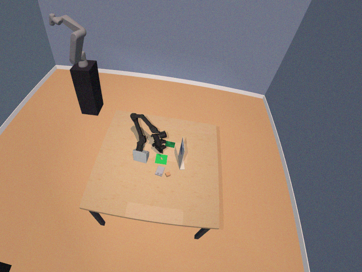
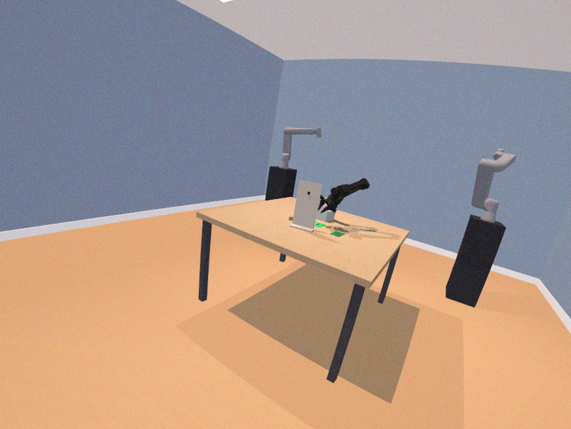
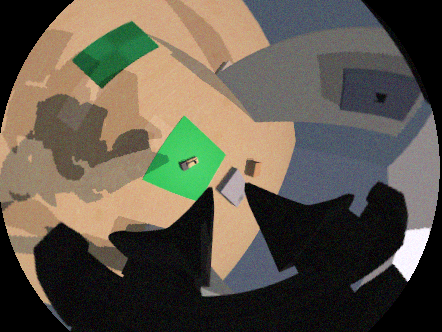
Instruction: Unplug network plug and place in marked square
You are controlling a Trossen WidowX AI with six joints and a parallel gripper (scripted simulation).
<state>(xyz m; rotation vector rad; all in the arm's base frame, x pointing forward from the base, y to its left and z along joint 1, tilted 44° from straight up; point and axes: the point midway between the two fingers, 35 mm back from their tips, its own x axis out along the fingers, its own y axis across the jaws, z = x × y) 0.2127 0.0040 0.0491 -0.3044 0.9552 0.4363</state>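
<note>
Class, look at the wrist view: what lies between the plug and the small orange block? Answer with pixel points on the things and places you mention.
The grey box (image 3: 232, 187) lies partly between the plug (image 3: 189, 163) and the orange block (image 3: 253, 168), beyond the green square's (image 3: 184, 135) edge.

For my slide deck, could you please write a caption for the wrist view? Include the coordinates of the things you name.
The plug (image 3: 189, 163) lies on the bright green square (image 3: 186, 136), beyond the open gripper (image 3: 228, 189).
</note>
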